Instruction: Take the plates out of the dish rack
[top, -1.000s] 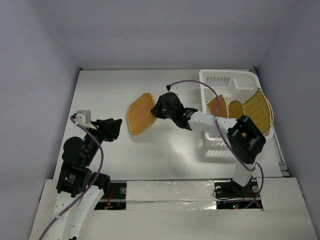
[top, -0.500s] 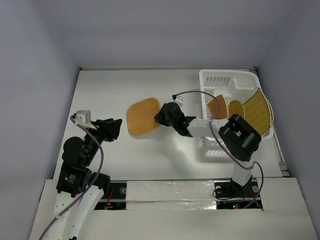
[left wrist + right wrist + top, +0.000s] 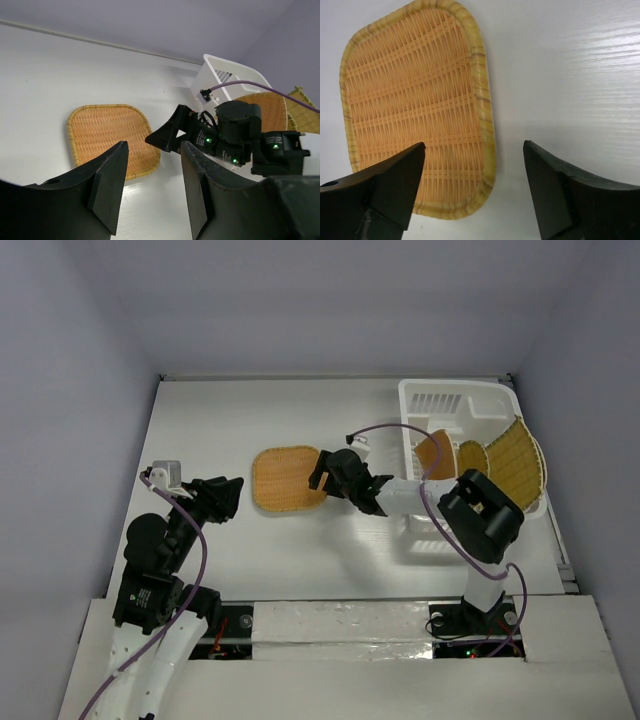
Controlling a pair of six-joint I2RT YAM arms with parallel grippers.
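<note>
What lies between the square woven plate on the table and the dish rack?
The right gripper, open at the plate's edge, and its forearm, which runs toward the dish rack. The top external view shows this best.

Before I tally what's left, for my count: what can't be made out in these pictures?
- Top view: the right arm covers the dish rack's near half, so plates there cannot be counted.
- Left wrist view: the frame's right edge cuts off the fan-shaped plate.
- Right wrist view: its own fingers hide the square plate's near corner.
</note>
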